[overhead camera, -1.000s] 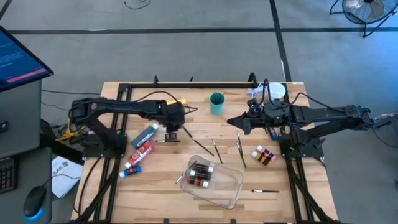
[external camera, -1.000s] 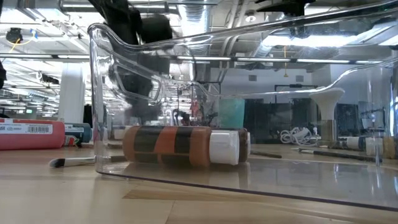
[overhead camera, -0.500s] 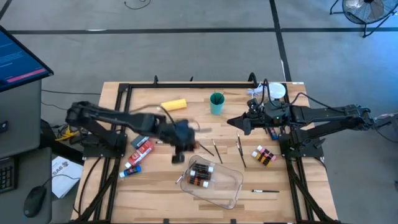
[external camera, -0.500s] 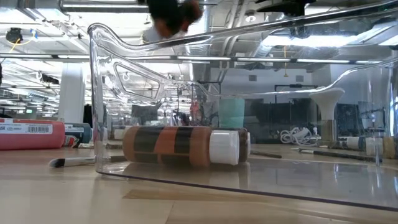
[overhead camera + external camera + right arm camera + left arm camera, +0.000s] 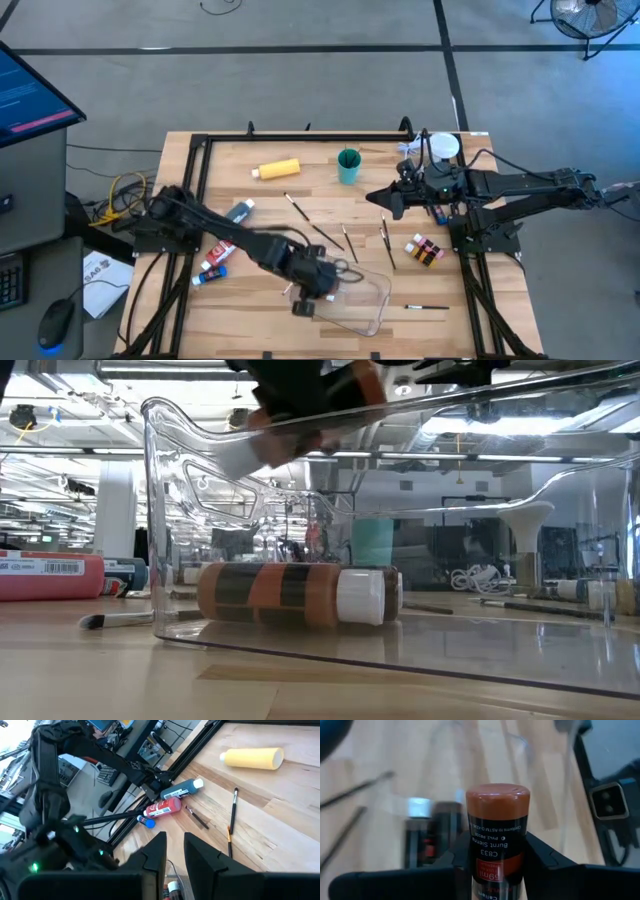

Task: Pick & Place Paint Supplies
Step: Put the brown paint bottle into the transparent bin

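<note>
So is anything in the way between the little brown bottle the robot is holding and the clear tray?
No. The left gripper holds the brown bottle above the clear tray, and only open air shows between them.

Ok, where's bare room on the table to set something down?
Bare wood lies along the near edge left of the clear tray, and at the far edge between the yellow bottle and the table's left rail. It is crowded between the teal cup and the tray, where brushes lie scattered.
</note>
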You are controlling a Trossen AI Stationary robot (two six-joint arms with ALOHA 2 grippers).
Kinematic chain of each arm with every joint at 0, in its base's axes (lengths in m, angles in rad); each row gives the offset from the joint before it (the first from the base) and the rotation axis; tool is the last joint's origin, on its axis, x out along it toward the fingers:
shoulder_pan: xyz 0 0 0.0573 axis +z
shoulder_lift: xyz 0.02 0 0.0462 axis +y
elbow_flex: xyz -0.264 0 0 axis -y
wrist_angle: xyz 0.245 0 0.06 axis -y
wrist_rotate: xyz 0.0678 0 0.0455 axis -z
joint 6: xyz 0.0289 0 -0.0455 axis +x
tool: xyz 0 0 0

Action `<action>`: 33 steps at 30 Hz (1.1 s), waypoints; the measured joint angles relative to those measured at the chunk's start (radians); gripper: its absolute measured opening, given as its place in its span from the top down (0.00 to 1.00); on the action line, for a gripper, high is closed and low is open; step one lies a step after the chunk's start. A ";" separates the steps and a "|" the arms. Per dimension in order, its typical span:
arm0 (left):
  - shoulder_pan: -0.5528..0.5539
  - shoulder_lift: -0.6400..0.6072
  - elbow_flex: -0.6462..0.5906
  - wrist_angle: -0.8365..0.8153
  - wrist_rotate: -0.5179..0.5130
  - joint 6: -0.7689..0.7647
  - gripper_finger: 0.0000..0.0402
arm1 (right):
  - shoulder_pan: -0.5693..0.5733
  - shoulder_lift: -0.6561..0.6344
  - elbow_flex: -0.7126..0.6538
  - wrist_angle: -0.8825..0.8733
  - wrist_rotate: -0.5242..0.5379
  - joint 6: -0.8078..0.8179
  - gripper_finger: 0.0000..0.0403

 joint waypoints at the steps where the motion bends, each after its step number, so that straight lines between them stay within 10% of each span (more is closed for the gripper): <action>1: -0.005 0.007 0.000 -0.001 0.002 -0.004 0.81 | 0.000 0.000 0.000 -0.004 0.000 0.000 0.85; 33: -0.017 0.123 -0.004 0.052 0.095 0.057 0.81 | 0.000 0.000 0.000 -0.017 0.001 -0.019 0.85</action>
